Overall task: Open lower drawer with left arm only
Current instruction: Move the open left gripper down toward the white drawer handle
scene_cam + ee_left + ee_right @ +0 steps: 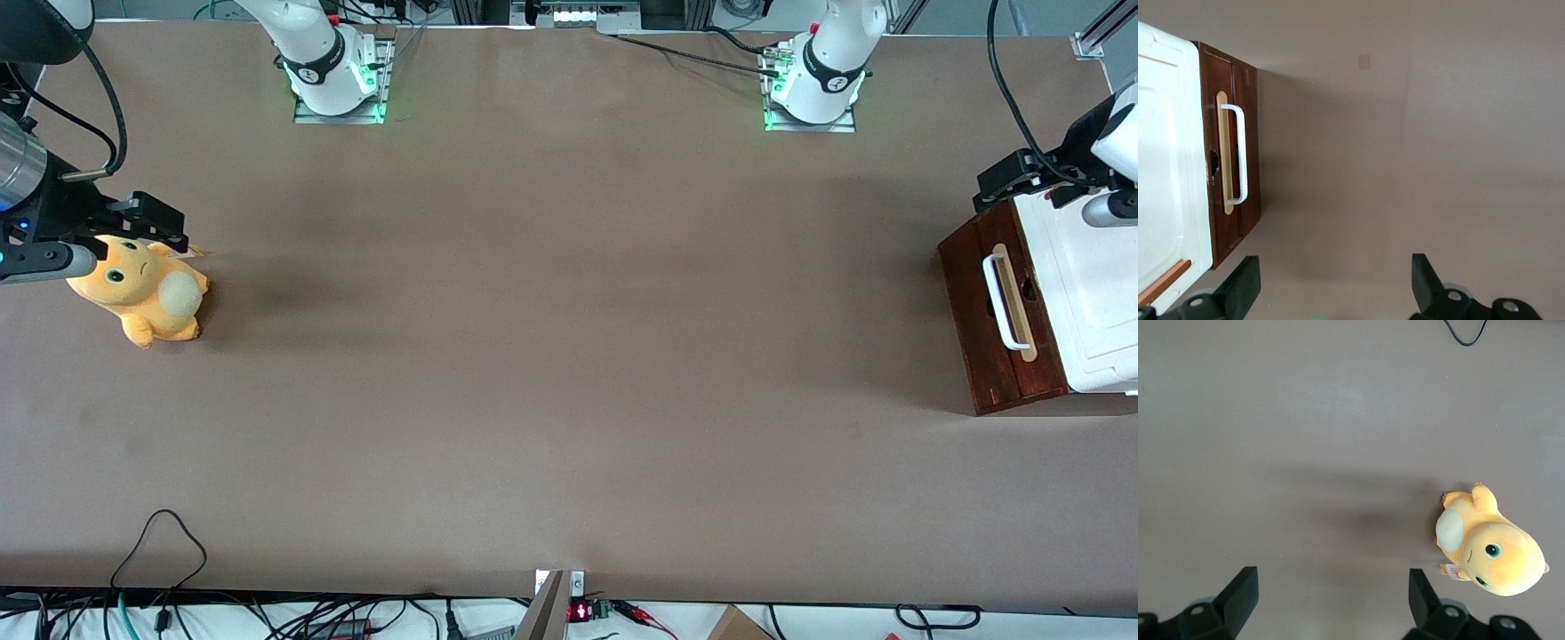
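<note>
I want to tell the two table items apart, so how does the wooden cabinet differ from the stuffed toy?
The cabinet is boxy, dark red-brown wood with a white top and white handle; the stuffed toy is soft, rounded and yellow-orange. The cabinet sits at the working arm's end of the table, the toy at the parked arm's end. The cabinet looks bigger than the toy. Both rest on the table. The open end effector hovers above the table in front of the cabinet.

Legible markings are few. In the front view, a small black electronic module [580, 612] at the bottom centre of the frame, on the near edge of the brown table [533, 356], carries a red illuminated display; its characters cannot be read. Each white arm base, at upper left [313, 73] and upper right [836, 82], bears a round dark emblem, not legible. No other text, label or number is readable.
</note>
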You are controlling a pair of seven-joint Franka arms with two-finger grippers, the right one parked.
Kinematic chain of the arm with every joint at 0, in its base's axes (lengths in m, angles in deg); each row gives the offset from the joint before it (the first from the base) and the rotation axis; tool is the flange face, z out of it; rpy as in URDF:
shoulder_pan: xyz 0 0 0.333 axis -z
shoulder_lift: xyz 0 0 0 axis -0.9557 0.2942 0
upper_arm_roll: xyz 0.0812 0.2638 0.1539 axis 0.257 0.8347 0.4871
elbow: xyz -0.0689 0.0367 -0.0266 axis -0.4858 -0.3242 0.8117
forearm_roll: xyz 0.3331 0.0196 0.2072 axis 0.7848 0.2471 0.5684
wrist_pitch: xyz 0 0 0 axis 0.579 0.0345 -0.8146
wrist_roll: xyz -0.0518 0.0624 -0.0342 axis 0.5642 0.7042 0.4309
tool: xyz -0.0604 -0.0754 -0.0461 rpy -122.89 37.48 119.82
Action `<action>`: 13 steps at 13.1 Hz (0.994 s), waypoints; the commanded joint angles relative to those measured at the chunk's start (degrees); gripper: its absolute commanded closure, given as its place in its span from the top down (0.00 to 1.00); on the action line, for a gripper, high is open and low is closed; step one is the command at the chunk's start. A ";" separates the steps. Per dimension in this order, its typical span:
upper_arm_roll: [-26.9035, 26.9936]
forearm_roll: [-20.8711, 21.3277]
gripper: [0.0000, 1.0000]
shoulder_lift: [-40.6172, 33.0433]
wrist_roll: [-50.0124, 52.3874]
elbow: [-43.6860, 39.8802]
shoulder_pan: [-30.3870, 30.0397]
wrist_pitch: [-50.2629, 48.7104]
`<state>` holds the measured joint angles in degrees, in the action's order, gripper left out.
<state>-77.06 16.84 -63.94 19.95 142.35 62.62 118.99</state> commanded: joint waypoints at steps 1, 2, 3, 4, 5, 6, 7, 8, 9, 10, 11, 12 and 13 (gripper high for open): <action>-0.35 0.93 1.00 1.07 -0.14 -0.30 0.42 -0.53; -0.35 1.89 1.00 0.99 -0.14 -0.30 1.47 -0.53; -0.35 3.90 1.00 1.07 -0.05 -0.30 2.44 -0.36; -0.35 8.10 1.00 1.16 0.13 -0.47 3.40 -0.09; -0.52 14.06 0.99 1.16 0.65 -0.39 6.37 -0.09; -1.91 19.34 0.99 1.25 1.70 -0.13 7.79 -0.35; -4.54 23.04 0.99 1.77 4.58 0.49 7.63 -0.79; -6.57 25.78 0.99 2.47 8.09 1.54 7.20 -2.19; -8.41 27.72 0.99 3.26 11.26 2.50 6.15 -3.68; -11.65 30.44 0.96 3.88 15.12 4.08 4.57 -4.91; -15.08 35.51 0.96 4.67 19.07 6.79 3.16 -5.10; -17.20 39.82 0.96 5.98 22.68 9.08 2.80 -5.36; -18.27 43.09 0.96 7.21 27.07 11.37 2.71 -6.58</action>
<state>-91.99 53.79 -58.70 40.46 149.95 66.96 113.88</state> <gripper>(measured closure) 0.040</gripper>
